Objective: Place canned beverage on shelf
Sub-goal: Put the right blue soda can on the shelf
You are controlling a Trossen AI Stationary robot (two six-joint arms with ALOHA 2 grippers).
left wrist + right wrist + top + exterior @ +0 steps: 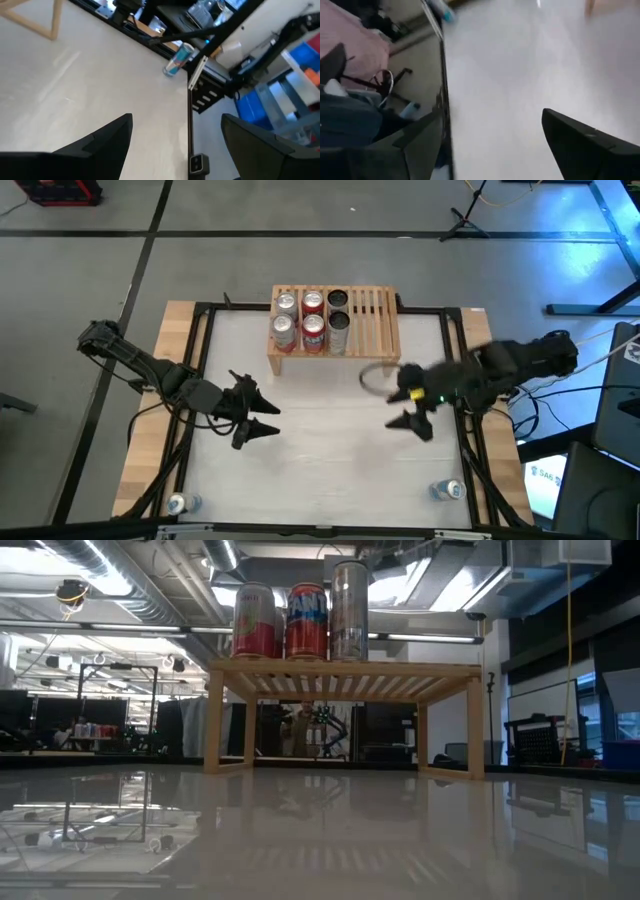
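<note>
Six cans (312,320) standing upright on the shelf (372,320), in two rows of three, bunched over its left half; right half of the slatted top bare. Shelf placed at the far middle of the white table (320,450), legs flat on the surface. From table height, front row reads as a red-and-silver can (255,622), a red-and-blue one lettered "FANT" (306,622) and a plain silver one (349,612), touching or nearly so. Other labels too small to read.

Left gripper (262,420) hovering over the table's left-centre, fingers spread apart and holding nothing. Right gripper (412,410) over the right-centre, just in front of the shelf's right end, fingers likewise apart and empty. Both well clear of the cans.

Two more cans standing at the near edge: one by the left corner (178,503), one blue-and-silver by the right corner (447,491).

Glossy tabletop, mirroring the shelf. Beyond: grey floor, ceiling ducts, strip lights, dark racks.
</note>
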